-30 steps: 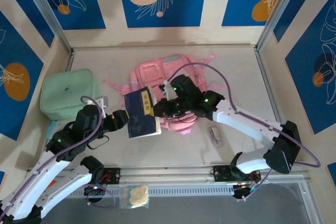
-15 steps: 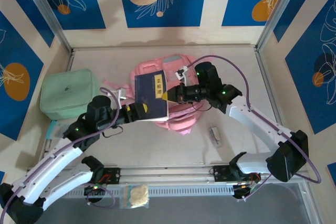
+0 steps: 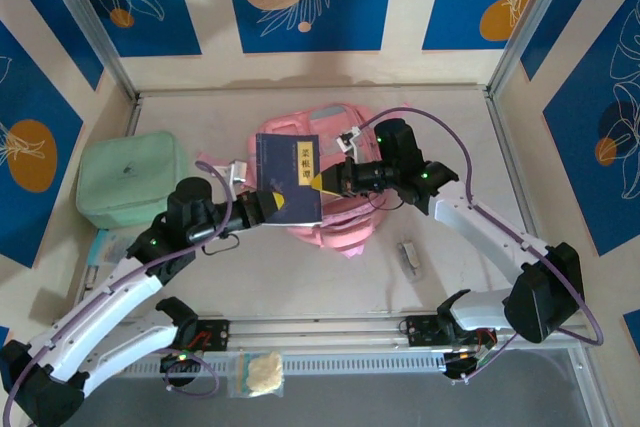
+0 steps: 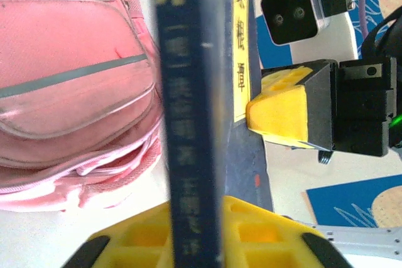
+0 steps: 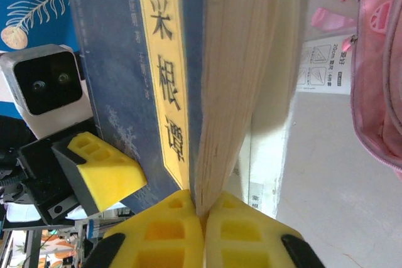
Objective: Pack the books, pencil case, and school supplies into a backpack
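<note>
From above, the dark navy paperback book [image 3: 288, 182] hides the middle of the soft pink backpack [image 3: 335, 232]. In the left wrist view its spine lettering is blurred — both ends cut off. The small pale grey-white oblong item [image 3: 410, 255] is too small to identify; the flat translucent teal pouch [image 3: 98, 245] lies mostly under the left arm [image 3: 112, 295].

The navy book [image 3: 288, 172], pinched between left gripper [image 3: 272, 203] and right gripper [image 3: 322, 183], blocks the backpack [image 3: 345, 227], the mint-green case [image 3: 128, 179] crowds the left, and the table [image 3: 470, 147] lies open far right.
</note>
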You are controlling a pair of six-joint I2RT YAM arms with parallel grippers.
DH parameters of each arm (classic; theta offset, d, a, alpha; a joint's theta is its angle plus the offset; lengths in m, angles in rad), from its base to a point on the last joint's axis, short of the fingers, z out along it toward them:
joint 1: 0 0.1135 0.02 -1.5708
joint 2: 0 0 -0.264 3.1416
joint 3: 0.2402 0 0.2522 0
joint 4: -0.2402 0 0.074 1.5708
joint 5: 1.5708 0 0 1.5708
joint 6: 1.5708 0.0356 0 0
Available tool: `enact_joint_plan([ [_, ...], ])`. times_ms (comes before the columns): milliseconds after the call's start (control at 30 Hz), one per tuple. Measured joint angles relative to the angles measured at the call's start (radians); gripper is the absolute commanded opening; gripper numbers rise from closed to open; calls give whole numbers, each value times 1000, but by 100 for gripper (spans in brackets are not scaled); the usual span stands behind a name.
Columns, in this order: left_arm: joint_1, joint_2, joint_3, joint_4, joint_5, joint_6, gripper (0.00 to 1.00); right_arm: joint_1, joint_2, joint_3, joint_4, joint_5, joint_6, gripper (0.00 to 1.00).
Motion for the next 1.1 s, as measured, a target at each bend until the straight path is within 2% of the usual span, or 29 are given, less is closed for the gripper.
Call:
enact_joint_plan([
  [100,0,13,2,19,7,-5,0,-6,-1,-5,0,1,-15,46],
  [167,0,28,7,41,16,-10,0,-13,-6,-22,3,4,-14,59],
  [333,0,74,8,140,37,-50,0,-40,-59,-116,24,-16,14,83],
  [433,-3,99,8,206,55,-77,0,-51,-84,-172,97,-61,60,88],
  [567,-13,123,13,269,69,-100,0,-50,-84,-220,253,-128,154,88],
  [733,-16,132,19,292,76,-114,0,-43,-84,-238,438,-185,255,80],
  [900,-17,130,54,203,56,-75,0,-43,-106,-238,475,-191,276,63],
  [1033,-18,129,68,156,42,-46,0,-43,-137,-237,429,-177,254,41],
  [1100,-18,130,70,138,39,-38,0,-43,-142,-235,407,-171,242,34],
])
